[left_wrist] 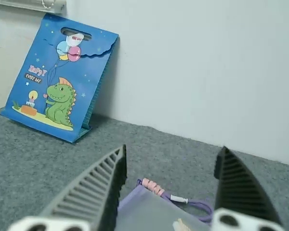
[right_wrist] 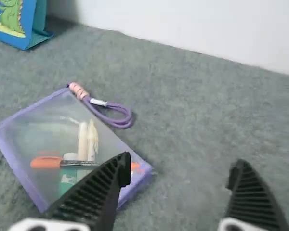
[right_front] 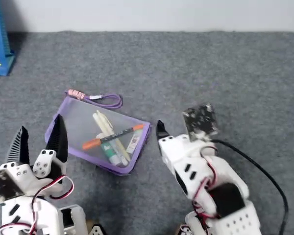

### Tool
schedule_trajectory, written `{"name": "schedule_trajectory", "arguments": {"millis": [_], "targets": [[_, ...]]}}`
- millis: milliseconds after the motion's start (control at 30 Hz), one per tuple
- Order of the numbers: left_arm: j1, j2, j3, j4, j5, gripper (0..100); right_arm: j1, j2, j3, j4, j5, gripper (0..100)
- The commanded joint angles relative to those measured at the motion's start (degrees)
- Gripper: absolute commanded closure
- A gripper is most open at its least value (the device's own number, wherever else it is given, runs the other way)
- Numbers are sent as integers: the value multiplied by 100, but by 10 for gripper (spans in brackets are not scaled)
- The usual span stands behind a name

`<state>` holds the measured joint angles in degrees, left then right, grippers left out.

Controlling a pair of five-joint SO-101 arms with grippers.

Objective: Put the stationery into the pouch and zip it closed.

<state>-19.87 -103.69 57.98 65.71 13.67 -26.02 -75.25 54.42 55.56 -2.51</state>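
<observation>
**Status.** My left pincer (right_front: 41, 125) is open with its jaws spread wide. It hovers at the pouch's (right_front: 74, 125) near left corner, and one finger overlaps that corner in the high view. My right pincer (right_wrist: 182, 161) is also open and holds nothing. It sits just beside the pouch's opposite end.

**Location of the work item.** The pouch lies flat on the grey table (right_front: 210, 68), between my two arms and turned at an angle. Through its translucent wall I can see the stationery inside: an orange-and-black marker (right_front: 112, 136), cream pens (right_front: 104, 125) and a green-and-white item (right_front: 111, 154). A purple strap (right_front: 108, 100) with a pink end piece (right_front: 77, 93) trails from the far corner. I cannot tell whether the zip is shut.

**Handling properties (judgement).**
- Weight: light, so a single pincer should drag it rather than pin it.
- Walls: soft, thin and probably slick. They will buckle under a pinch, and the contents may slide about.
- Purple edge binding: the stiffest part, and the best place to take hold.

**Recommended grasp.**
1. Clamp one pincer on the binding at a corner to anchor the pouch.
2. With the other pincer, take the pink end piece or the strap right at its root. I judge this to be attached to the slider.
3. Pull along the edge, not upward, so the pouch does not lift off the table.
</observation>
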Motion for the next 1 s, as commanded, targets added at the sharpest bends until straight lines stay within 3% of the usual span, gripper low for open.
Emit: {"name": "schedule_trajectory", "arguments": {"millis": [0, 67, 167, 467, 967], "targets": [[18, -70, -259, 105, 53, 880, 163, -602, -18, 198, -9, 886], [18, -70, -251, 88, -88, 964, 259, -910, 211, 198, 0, 993], [229, -70, -163, 185, -440, 985, 382, -1332, 607, 356, 0, 946], [1565, -70, 1332, 413, -1055, 988, 418, -2835, 1978, 769, 0, 991], [1670, -70, 3635, -651, -1055, 987, 1341, -2870, 3657, 716, -35, 990]]}}
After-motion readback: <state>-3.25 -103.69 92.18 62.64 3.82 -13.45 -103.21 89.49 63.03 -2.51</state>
